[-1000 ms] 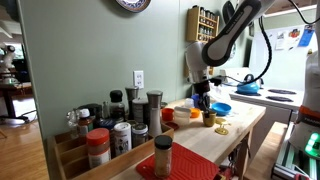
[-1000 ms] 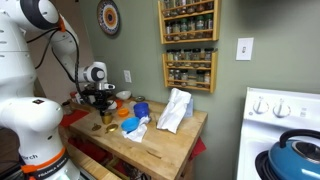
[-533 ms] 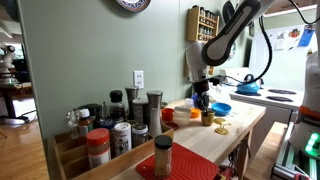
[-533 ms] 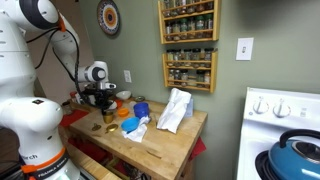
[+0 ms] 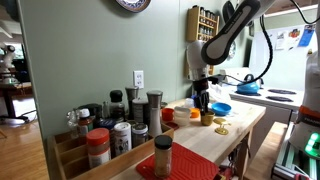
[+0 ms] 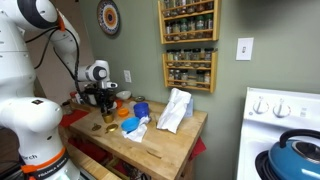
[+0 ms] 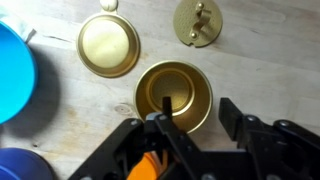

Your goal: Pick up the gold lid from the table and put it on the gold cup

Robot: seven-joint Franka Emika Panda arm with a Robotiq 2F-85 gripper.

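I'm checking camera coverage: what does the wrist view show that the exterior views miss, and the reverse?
Only the wrist view: straight down into the gold cup, the knob on the gold lid, the gripper open. Only in an exterior view: the arm, foreground spice jars, wall spice racks. Both: the cup, blue bowl, wooden table.

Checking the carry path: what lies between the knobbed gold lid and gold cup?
Bare tabletop separates gold lid and gold cup in the wrist view.

Tight left, open right
Blue bowl (image 7: 10, 75) crowds the left edge; bare surface (image 7: 270, 60) lies free right of cup (image 7: 175, 90).
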